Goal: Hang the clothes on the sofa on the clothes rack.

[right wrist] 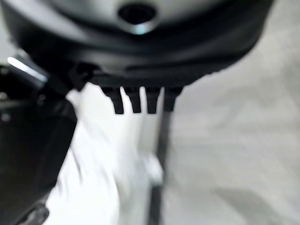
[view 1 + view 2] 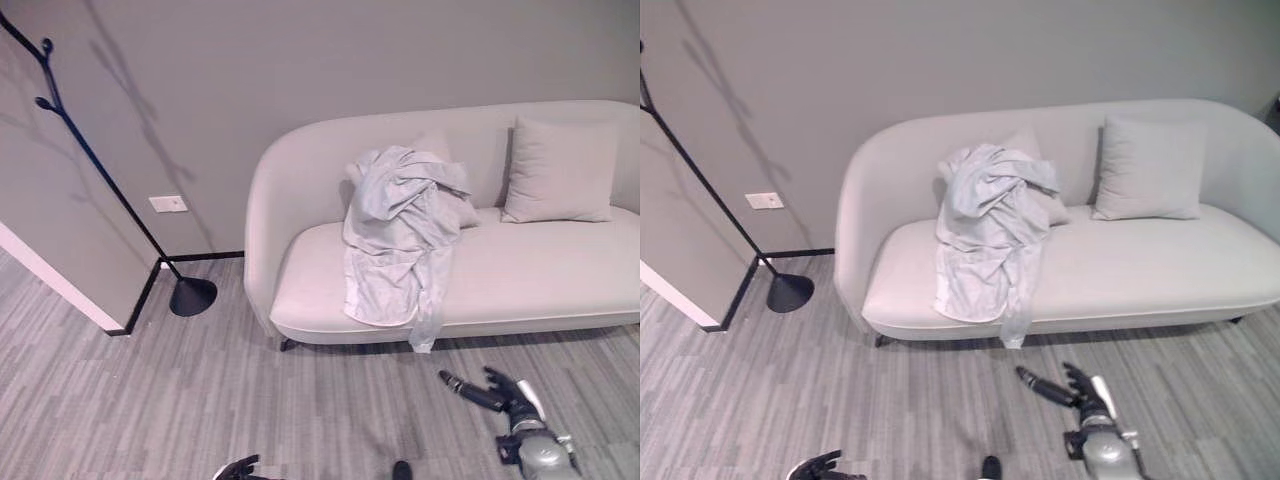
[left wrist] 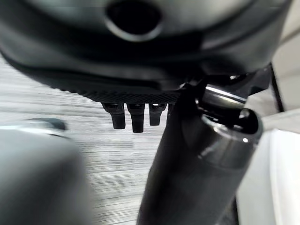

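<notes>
A crumpled light grey garment (image 2: pixel 400 225) lies draped over a cushion and the seat of the pale sofa (image 2: pixel 540 275), with its hem hanging past the front edge. The black clothes rack (image 2: pixel 95 165) stands to the sofa's left and leans along the wall, its round base (image 2: pixel 192 296) on the floor. My right hand (image 2: pixel 492 392) hovers low over the floor in front of the sofa, a short way below and right of the garment, fingers straight and holding nothing. At the lower edge my left hand (image 2: pixel 238 467) shows, relaxed and holding nothing; its fingers (image 3: pixel 133 119) point at the floor.
A grey cushion (image 2: pixel 560 170) leans on the sofa's right end, and another (image 2: pixel 445 160) sits partly behind the garment. A wall corner (image 2: pixel 120 325) juts out at the left beside the rack's base. Striped grey carpet (image 2: pixel 200 400) lies between me and the sofa.
</notes>
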### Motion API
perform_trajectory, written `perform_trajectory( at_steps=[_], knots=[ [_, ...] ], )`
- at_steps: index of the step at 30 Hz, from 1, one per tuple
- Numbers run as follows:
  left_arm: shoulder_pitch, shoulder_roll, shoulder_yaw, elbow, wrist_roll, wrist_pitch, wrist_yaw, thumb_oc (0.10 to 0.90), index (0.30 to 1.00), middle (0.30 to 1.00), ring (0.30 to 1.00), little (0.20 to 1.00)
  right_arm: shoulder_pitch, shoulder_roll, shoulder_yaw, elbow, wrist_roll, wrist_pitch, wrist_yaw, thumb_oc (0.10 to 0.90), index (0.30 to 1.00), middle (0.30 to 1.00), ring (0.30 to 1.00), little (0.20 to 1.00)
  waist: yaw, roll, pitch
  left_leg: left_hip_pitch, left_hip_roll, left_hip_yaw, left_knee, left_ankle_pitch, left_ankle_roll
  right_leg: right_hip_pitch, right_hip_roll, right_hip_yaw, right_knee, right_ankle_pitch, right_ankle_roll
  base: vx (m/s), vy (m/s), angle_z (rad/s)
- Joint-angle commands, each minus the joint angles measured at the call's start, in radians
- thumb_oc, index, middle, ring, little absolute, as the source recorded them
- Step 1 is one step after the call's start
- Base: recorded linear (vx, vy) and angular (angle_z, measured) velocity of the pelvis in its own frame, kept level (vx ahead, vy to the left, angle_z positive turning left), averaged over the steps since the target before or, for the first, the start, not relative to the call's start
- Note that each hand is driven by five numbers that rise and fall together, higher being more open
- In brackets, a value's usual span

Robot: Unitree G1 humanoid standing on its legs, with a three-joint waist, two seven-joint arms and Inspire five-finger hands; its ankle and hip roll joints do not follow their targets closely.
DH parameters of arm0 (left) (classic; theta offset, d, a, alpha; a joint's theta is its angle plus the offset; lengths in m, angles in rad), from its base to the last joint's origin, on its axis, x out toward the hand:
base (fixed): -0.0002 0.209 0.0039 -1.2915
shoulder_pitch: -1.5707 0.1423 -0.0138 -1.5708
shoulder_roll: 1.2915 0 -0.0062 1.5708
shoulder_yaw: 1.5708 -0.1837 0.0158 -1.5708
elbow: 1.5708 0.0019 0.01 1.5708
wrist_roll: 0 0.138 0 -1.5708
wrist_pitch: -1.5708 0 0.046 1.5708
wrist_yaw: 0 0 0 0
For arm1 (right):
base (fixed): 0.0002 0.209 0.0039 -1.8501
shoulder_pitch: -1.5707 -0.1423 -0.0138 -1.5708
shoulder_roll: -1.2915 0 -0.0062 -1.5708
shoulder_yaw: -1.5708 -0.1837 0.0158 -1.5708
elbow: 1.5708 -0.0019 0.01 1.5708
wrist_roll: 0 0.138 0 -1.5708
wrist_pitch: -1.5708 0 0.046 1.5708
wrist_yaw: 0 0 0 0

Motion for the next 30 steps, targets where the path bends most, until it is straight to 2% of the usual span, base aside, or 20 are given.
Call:
perform_trajectory(
  at_steps=[1, 2, 4, 5, 6, 7, 8, 9, 10, 11, 12, 13, 15, 17, 19, 21, 23, 30],
  knots=[
    [-0.001, 0.021, -0.045, -0.033, -0.039, 0.006, 0.007, 0.8, 0.9, 0.9, 0.9, 0.9, 0.017, -0.059, -0.035, -0.128, -0.033, -0.055, -0.104, 0.8, 0.9, 0.9, 0.9, 0.9, 0.017, -0.048, -0.015, -0.107, -0.078, 0.095, 0.187, -0.088, 0.097, 0.099, -0.04, -0.011, -0.034, -0.067, 0.018, 0.33, -0.476, 0.33],
    [0.002, 0.02, -0.042, -0.031, -0.043, 0.008, 0.015, 0.8, 0.9, 0.9, 0.9, 0.9, 0.017, -0.068, -0.043, -0.107, -0.04, -0.046, -0.126, 0.8, 0.9, 0.9, 0.9, 0.9, 0.018, -0.053, -0.01, -0.119, -0.052, 0.11, 0.232, -0.094, 0.093, 0.129, -0.027, -0.028, -0.033, -0.098, 0.009, 0.29, -0.439, 0.47],
    [0.004, 0.012, -0.053, -0.039, -0.049, 0.007, 0.022, 0.8, 0.9, 0.9, 0.9, 0.9, 0.014, -0.062, -0.064, -0.12, 0.001, -0.044, -0.156, 0.8, 0.9, 0.9, 0.9, 0.9, 0.015, -0.064, 0.003, -0.199, -0.045, 0.164, 0.248, -0.144, 0.09, 0.161, -0.025, -0.053, -0.04, -0.12, -0.002, 0.28, -0.261, 0.68],
    [0.006, 0.008, -0.054, -0.045, -0.056, 0.002, 0.021, 0.8, 0.9, 0.9, 0.9, 0.9, 0.032, -0.053, -0.086, -0.116, 0.036, -0.06, -0.161, 0.8, 0.9, 0.9, 0.9, 0.9, 0.007, -0.068, -0.007, -0.253, -0.127, 0.236, 0.033, -0.203, 0.079, 0.177, -0.044, -0.086, -0.07, -0.121, 0.021, 0.32, -0.068, 0.71],
    [0.002, 0.002, -0.049, -0.046, -0.063, 0.001, 0.024, 0.8, 0.9, 0.9, 0.9, 0.9, 0.038, -0.035, -0.102, -0.102, 0.083, -0.076, -0.171, 0.8, 0.9, 0.9, 0.9, 0.9, 0.003, -0.067, -0.017, -0.294, -0.169, 0.301, -0.159, -0.165, 0.053, 0.196, -0.045, -0.13, -0.094, -0.113, 0.03, 0.38, -0.005, 0.87],
    [-0.005, -0.001, -0.047, -0.042, -0.059, -0.001, 0.032, 0.8, 0.9, 0.9, 0.9, 0.9, 0.02, -0.046, -0.113, -0.094, 0.086, -0.085, -0.196, 0.8, 0.9, 0.9, 0.9, 0.9, -0.005, -0.057, -0.019, -0.286, -0.171, 0.349, -0.306, -0.092, 0.031, 0.206, -0.031, -0.149, -0.091, -0.124, 0.032, 0.41, 0.129, 1.29],
    [0.001, -0.009, -0.048, -0.016, -0.038, 0.003, 0.029, 0.8, 0.9, 0.9, 0.9, 0.9, 0.013, -0.039, -0.115, -0.098, 0.086, -0.094, -0.192, 0.8, 0.9, 0.9, 0.9, 0.9, -0.016, -0.04, -0.033, -0.239, -0.197, 0.361, -0.364, -0.102, 0.053, 0.209, -0.026, -0.156, -0.059, -0.146, 0.048, 0.46, 0.203, 1.25],
    [0.01, -0.01, -0.045, -0.005, -0.016, 0.005, 0.025, 0.8, 0.9, 0.9, 0.9, 0.9, 0.027, -0.027, -0.12, -0.107, 0.093, -0.096, -0.178, 0.8, 0.9, 0.9, 0.9, 0.9, -0.023, -0.039, -0.046, -0.213, -0.217, 0.364, -0.387, -0.109, 0.068, 0.214, -0.038, -0.163, -0.013, -0.166, 0.053, 0.57, 0.312, 0.56],
    [0.009, 0.005, -0.03, 0.002, 0.007, 0.008, 0.015, 0.8, 0.9, 0.9, 0.9, 0.9, 0.042, 0.0, -0.101, -0.134, 0.114, -0.092, -0.133, 0.8, 0.9, 0.9, 0.9, 0.9, -0.027, -0.047, -0.059, -0.163, -0.236, 0.406, -0.406, -0.139, 0.093, 0.202, -0.072, -0.188, 0.112, -0.168, 0.072, 0.54, 0.346, -0.08],
    [0.003, 0.025, -0.018, -0.012, 0.001, 0.004, 0.012, 0.8, 0.9, 0.9, 0.9, 0.9, 0.032, 0.01, -0.08, -0.12, 0.118, -0.094, -0.108, 0.8, 0.9, 0.9, 0.9, 0.9, -0.033, -0.052, -0.048, -0.11, -0.269, 0.414, -0.422, -0.172, 0.129, 0.141, -0.132, -0.196, 0.295, -0.113, 0.114, 0.49, 0.372, -0.51],
    [-0.01, 0.049, -0.035, -0.041, 0.007, 0.002, 0.017, 0.8, 0.9, 0.9, 0.9, 0.9, 0.033, 0.025, -0.068, -0.119, 0.118, -0.093, -0.099, 0.8, 0.9, 0.9, 0.9, 0.9, -0.045, -0.064, -0.021, -0.071, -0.294, 0.402, -0.429, -0.193, 0.158, 0.067, -0.177, -0.176, 0.463, -0.06, 0.137, 0.29, 0.275, -0.04],
    [-0.014, 0.058, -0.046, -0.059, 0.011, 0.001, 0.02, 0.8, 0.9, 0.9, 0.9, 0.9, 0.03, 0.036, -0.061, -0.111, 0.122, -0.092, -0.1, 0.8, 0.9, 0.9, 0.9, 0.9, -0.047, -0.068, -0.01, -0.058, -0.301, 0.395, -0.437, -0.199, 0.168, 0.036, -0.185, -0.164, 0.515, -0.054, 0.142, 0.2, 0.149, 0.42],
    [-0.027, 0.071, -0.066, -0.093, 0.018, -0.007, 0.021, 0.8, 0.9, 0.9, 0.9, 0.9, 0.027, 0.048, -0.046, -0.106, 0.122, -0.093, -0.1, 0.8, 0.9, 0.9, 0.9, 0.9, -0.048, -0.07, -0.002, -0.033, -0.308, 0.375, -0.47, -0.202, 0.174, 0.001, -0.182, -0.146, 0.505, -0.078, 0.13, 0.11, 0.009, 0.92],
    [-0.045, 0.081, -0.091, -0.116, 0.028, -0.024, 0.025, 0.8, 0.9, 0.9, 0.9, 0.9, 0.029, 0.051, -0.034, -0.085, 0.106, -0.101, -0.109, 0.8, 0.9, 0.9, 0.9, 0.9, -0.052, -0.064, 0.001, -0.041, -0.299, 0.329, -0.474, -0.214, 0.16, -0.027, -0.147, -0.097, 0.31, -0.108, 0.116, 0.08, -0.114, 0.7],
    [-0.063, 0.09, -0.109, -0.112, 0.062, -0.029, 0.031, 0.8, 0.9, 0.9, 0.9, 0.9, 0.038, 0.04, -0.034, -0.067, 0.07, -0.098, -0.12, 0.8, 0.9, 0.9, 0.9, 0.9, -0.048, -0.075, -0.007, -0.043, -0.299, 0.297, -0.474, -0.228, 0.155, 0.021, -0.125, -0.057, 0.073, -0.082, 0.124, 0.11, -0.11, 0.73],
    [-0.065, 0.089, -0.1, -0.094, 0.069, -0.029, 0.037, 0.8, 0.9, 0.9, 0.9, 0.9, 0.033, 0.055, -0.028, -0.024, 0.092, -0.1, -0.144, 0.8, 0.9, 0.9, 0.9, 0.9, -0.035, -0.097, -0.017, -0.033, -0.304, 0.308, -0.474, -0.235, 0.154, 0.048, -0.122, -0.048, 0.027, -0.035, 0.143, 0.13, -0.08, 0.94],
    [-0.058, 0.087, -0.09, -0.078, 0.065, -0.027, 0.045, 0.8, 0.9, 0.9, 0.9, 0.9, 0.031, 0.071, -0.011, -0.022, 0.113, -0.101, -0.127, 0.8, 0.9, 0.9, 0.9, 0.9, -0.024, -0.101, -0.024, -0.039, -0.296, 0.304, -0.474, -0.23, 0.146, 0.066, -0.115, -0.065, -0.008, -0.001, 0.149, 0.09, -0.106, 0.42],
    [-0.007, 0.068, -0.072, 0.02, 0.109, -0.012, 0.041, 0.8, 0.9, 0.9, 0.9, 0.9, 0.05, 0.098, 0.055, 0.008, 0.084, -0.087, -0.076, 0.8, 0.9, 0.9, 0.9, 0.9, -0.005, -0.1, -0.042, -0.044, -0.291, 0.267, -0.474, -0.235, 0.133, 0.117, -0.103, -0.116, -0.041, -0.03, 0.139, 0.05, -0.045, 0.21]
  ],
)
